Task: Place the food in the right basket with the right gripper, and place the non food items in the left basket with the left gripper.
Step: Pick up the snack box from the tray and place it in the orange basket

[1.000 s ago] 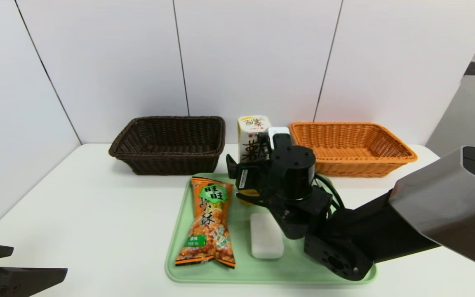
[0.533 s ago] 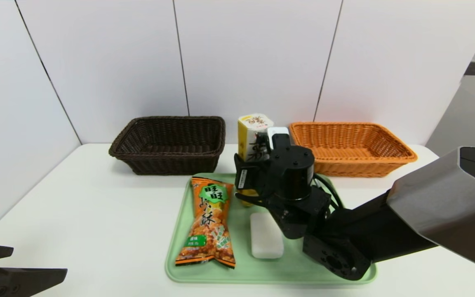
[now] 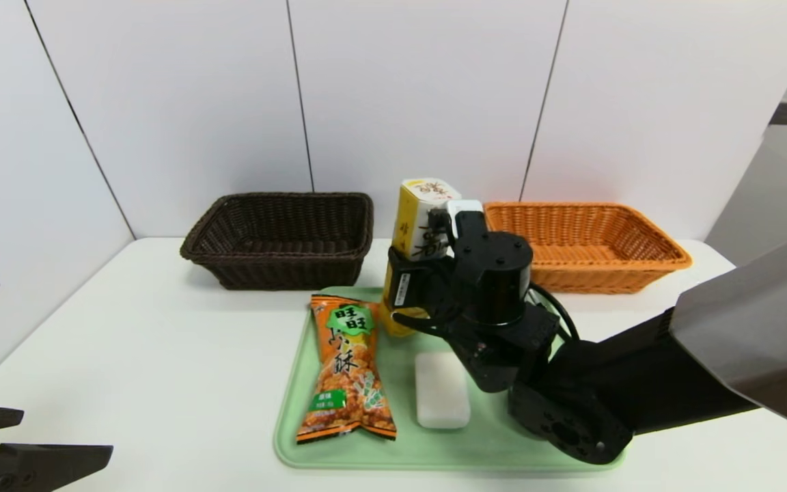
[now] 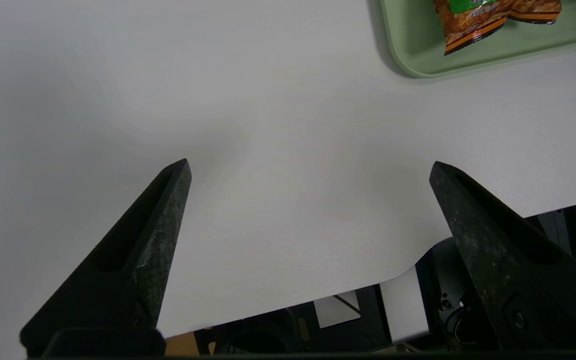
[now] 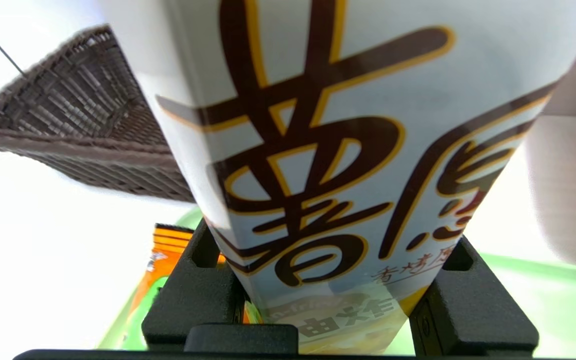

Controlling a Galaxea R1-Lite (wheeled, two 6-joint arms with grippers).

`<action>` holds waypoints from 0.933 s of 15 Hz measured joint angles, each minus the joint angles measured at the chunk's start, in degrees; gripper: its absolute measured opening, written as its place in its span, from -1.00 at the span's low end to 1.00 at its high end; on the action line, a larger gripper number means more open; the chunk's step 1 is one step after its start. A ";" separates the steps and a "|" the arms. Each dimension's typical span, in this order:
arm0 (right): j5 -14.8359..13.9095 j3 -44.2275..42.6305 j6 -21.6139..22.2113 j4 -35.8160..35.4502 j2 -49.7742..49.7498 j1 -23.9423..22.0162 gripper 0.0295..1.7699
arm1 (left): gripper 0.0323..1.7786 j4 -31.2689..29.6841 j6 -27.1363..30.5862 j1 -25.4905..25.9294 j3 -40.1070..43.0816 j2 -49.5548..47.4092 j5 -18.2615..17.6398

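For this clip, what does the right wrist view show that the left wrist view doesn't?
Only the right wrist view shows the right gripper shut on the snack box, with the brown basket behind it. Only the left wrist view shows the open left gripper over bare table near its front edge. Both show the green tray and part of the orange snack bag.

head: high, facing forward-down | left wrist: table, near | right wrist: close-up | shared: tray (image 3: 298,437) corner (image 4: 403,60)
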 joint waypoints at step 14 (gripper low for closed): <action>17.16 -20.72 -0.22 41.97 -21.18 -27.09 -0.07 | 0.90 -0.49 -0.11 0.00 -0.16 0.10 -1.30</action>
